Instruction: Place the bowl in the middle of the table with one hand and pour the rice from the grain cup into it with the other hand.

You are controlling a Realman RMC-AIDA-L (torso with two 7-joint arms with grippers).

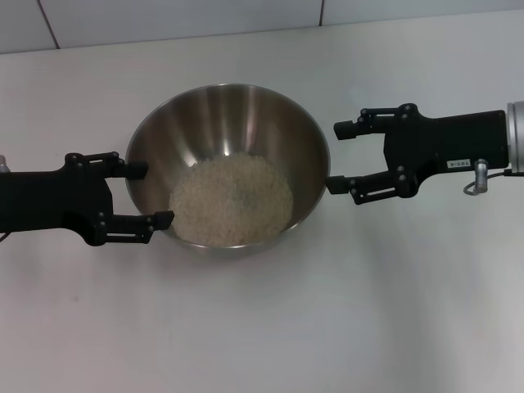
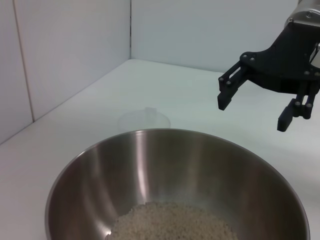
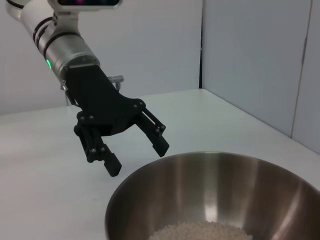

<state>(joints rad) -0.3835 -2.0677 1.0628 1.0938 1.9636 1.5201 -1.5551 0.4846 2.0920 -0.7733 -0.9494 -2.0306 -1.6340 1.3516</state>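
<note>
The steel bowl (image 1: pixel 221 123) sits mid-table (image 1: pixel 262 327) with a mound of rice (image 1: pixel 232 201) in its bottom. My left gripper (image 1: pixel 149 195) is open at the bowl's left rim, its fingertips over the edge and holding nothing. My right gripper (image 1: pixel 337 157) is open just off the right rim, empty. The left wrist view shows the bowl (image 2: pixel 165 170), the rice (image 2: pixel 175 222), the right gripper (image 2: pixel 252 112), and the clear grain cup (image 2: pixel 144 120), faint, on the table beyond the bowl. The right wrist view shows the left gripper (image 3: pixel 137 157) above the bowl's (image 3: pixel 215 190) far rim.
A white tiled wall (image 1: pixel 164 20) runs along the table's far edge. White partition walls (image 2: pixel 65 55) close the corner behind the cup. Bare tabletop lies in front of the bowl.
</note>
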